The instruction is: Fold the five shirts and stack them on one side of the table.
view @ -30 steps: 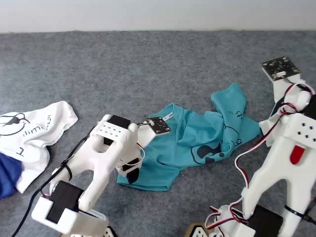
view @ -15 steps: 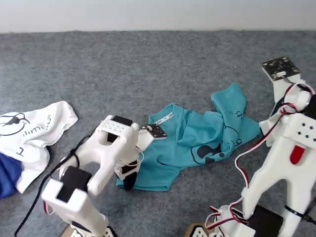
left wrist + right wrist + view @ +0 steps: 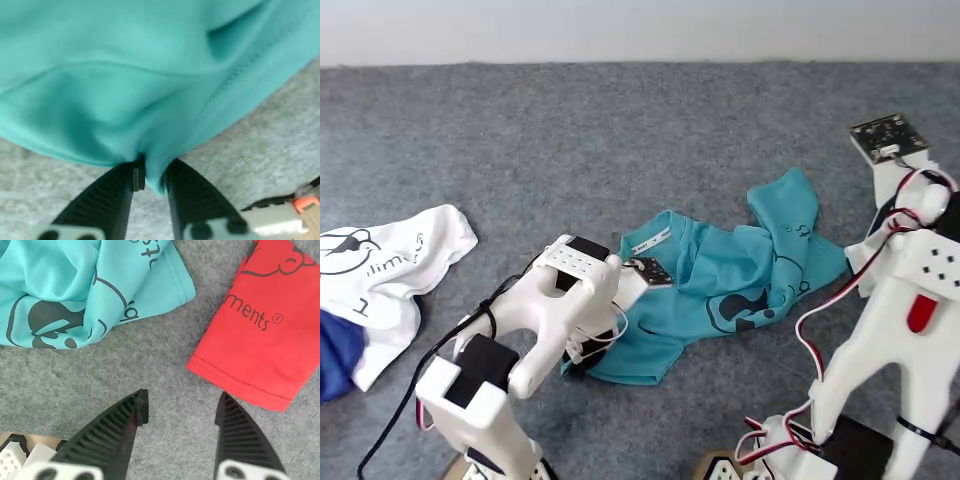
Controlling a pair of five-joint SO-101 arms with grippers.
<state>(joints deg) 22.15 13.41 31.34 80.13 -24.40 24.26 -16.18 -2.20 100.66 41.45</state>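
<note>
Near the front of the table, the left gripper has closed — clenched on the teal shirt at its hem. The shirt spreads from it toward 2 o'clock.

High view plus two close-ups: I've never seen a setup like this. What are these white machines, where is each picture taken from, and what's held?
The white machines are two robot arms at a grey table. The high view looks down from a fixed camera; each close-up comes from a camera on one arm's wrist, looking past its black gripper. The left gripper is shut on the edge of a teal shirt. The right gripper is open, above the table between the teal shirt and a red shirt. A white shirt lies farther left, partly over a blue shirt.
</note>
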